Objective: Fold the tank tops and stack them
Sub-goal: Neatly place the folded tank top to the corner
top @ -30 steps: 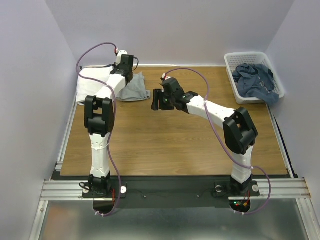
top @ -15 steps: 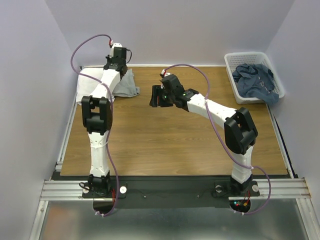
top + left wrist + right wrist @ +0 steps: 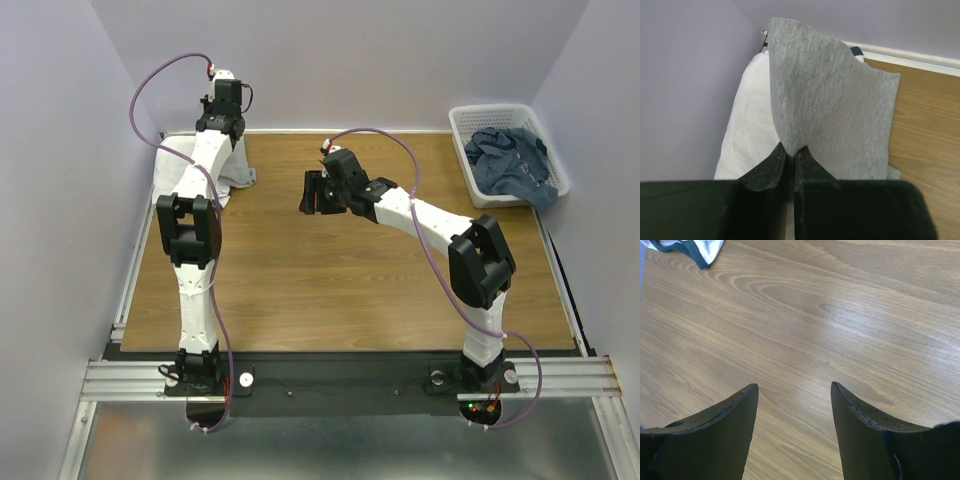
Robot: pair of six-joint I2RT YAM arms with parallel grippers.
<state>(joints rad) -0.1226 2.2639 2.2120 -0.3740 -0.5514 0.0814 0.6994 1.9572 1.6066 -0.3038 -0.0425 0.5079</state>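
Two white robot arms reach over a wooden bench seen from above; the left arm stretches to the far left corner, where its left tool has both fingers pressed together on a pinch of the grey tank top; from the wrist camera the grey knit rises from the closed fingertips in a peaked fold and drapes down toward the bench; beneath and to the left of it lies a white tank top, flat against the left wall at that same corner, with the grey one partly overlapping it; in the overhead view the grey tank top shows beside the left arm and the white tank top along the left edge; the right tool hovers over bare wood near the middle of the far half of the bench, its two dark fingers spread wide with nothing between them; a corner of white cloth with a dark edge shows at the top left of the right wrist view; at the far right corner stands a white lattice basket with a crumpled blue top spilling over its near rim.
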